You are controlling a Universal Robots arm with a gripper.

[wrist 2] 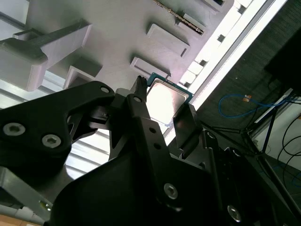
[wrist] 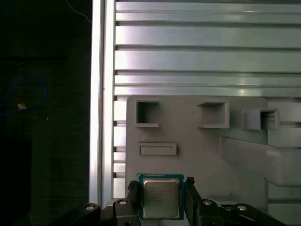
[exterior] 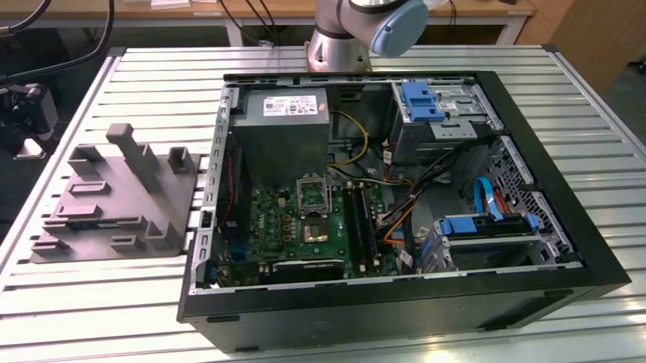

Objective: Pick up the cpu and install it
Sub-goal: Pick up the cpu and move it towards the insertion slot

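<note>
The two black fingers (wrist: 133, 193) press on opposite edges of the cpu (wrist: 160, 200), so the gripper (wrist: 161, 186) is grasping the chip, one finger to each side. It hangs flat between them above the grey holder (wrist: 188, 136), apparently clear of it. The hold is on thin, hard edges that give the fingers little to bite on. To my judgement the carry calls for an even, modest squeeze, the chip kept level, and slow travel with no twist, so it neither pivots between the fingers nor slips. Its underside should meet nothing on the way, least of all the holder's upright posts. The cpu has a dull silvery metal lid with rounded corners, set on a thin greenish rim. The holder looks like matte moulded plastic, with square pockets, low blocks and slab-like towers. It lies on a table (exterior: 121, 302) of ribbed, shiny aluminium slats. Further off in the exterior view, the black computer case (exterior: 565, 249) lies open. Inside it a dark metal-framed socket (exterior: 313, 195) sits on the green motherboard (exterior: 287, 227).
</note>
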